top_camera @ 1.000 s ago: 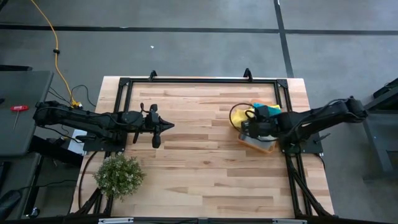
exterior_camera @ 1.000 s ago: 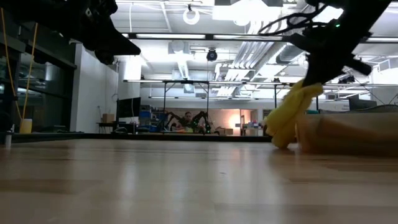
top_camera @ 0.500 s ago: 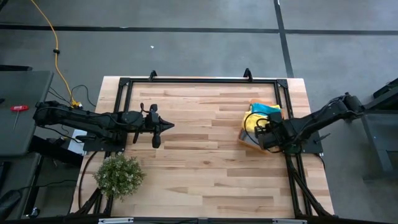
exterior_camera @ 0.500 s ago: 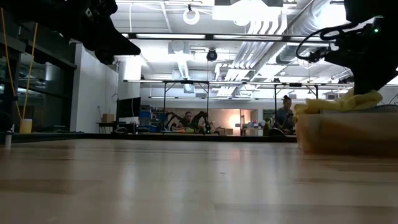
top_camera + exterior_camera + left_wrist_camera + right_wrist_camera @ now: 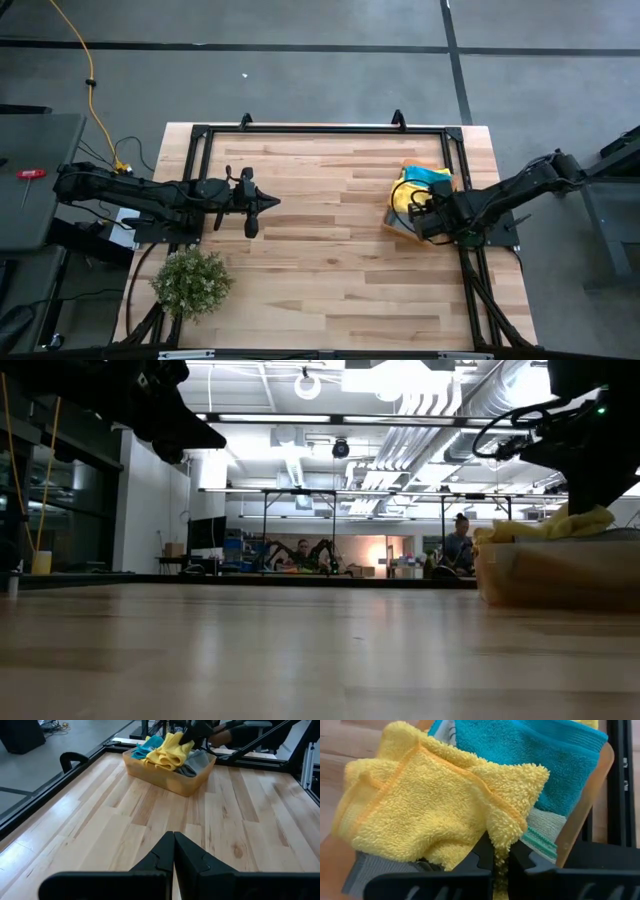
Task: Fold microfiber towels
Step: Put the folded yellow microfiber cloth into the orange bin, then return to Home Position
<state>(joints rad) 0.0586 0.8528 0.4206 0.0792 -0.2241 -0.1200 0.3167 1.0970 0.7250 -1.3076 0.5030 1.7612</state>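
A large workshop with ceiling ducts, strip lights and black frame rigs stretches behind the counter (image 5: 320, 250), a pale wood-plank top edged by a black metal frame and standing on a grey floor. In the low view two people (image 5: 460, 545) show far back in the room, too small to tell more.

The left arm (image 5: 130, 192) reaches in from its side and waits above the bare planks, well apart from the bin. Its left tool (image 5: 173, 851) is pressed together, the two dark fingertips meeting with nothing between them.

The right arm (image 5: 520, 188) stretches across to the orange translucent bin (image 5: 167, 775), which stands on the right part of the counter near the frame. The right tool (image 5: 493, 851) sits over the bin, its fingers pinched on a fold of the yellow towel (image 5: 435, 800), which bunches up in front of them and drapes over the bin's contents.

A small bushy green plant (image 5: 190, 283) stands at the near left edge of the counter.

The microfiber towels lie heaped in the bin: the yellow one on top, a teal-blue towel (image 5: 545, 757) behind it against the bin wall, a grey towel (image 5: 196, 762) beside them, and a pale cloth with a green edge (image 5: 540, 832) underneath.
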